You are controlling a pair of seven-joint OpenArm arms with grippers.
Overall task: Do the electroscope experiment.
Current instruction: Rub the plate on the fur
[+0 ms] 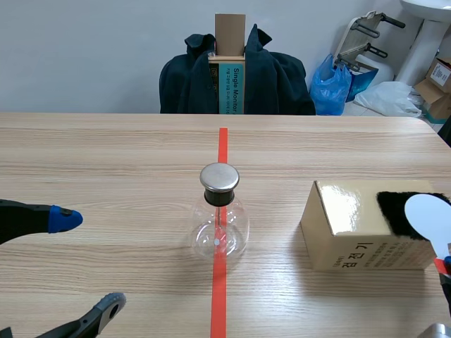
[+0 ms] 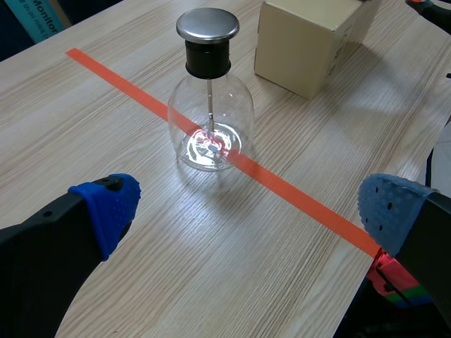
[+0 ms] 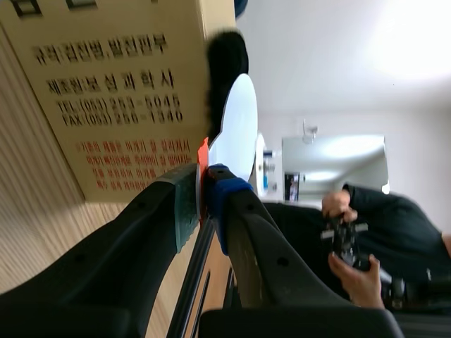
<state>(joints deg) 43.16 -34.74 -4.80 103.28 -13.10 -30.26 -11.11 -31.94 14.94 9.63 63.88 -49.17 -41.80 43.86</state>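
The electroscope [image 1: 220,218], a clear glass flask with a metal cap and a thin rod inside, stands on the orange tape line at the table's middle. My left gripper [image 1: 88,262] is open to its near left; the flask [image 2: 211,120] stands ahead of the gripper [image 2: 246,211], apart from the fingers. A white disc [image 1: 431,218] on a red handle leans over black fur [image 1: 398,211] on a tan cardboard box [image 1: 352,225]. My right gripper [image 3: 203,190] is shut on the handle, with the disc [image 3: 236,127] beyond the fingertips, against the fur [image 3: 225,63].
The box [image 2: 310,42] stands to the right of the flask, a hand's width away. A chair with a dark jacket [image 1: 236,74] is behind the table's far edge. A person's hands [image 3: 345,239] hold a controller beyond the table in the right wrist view.
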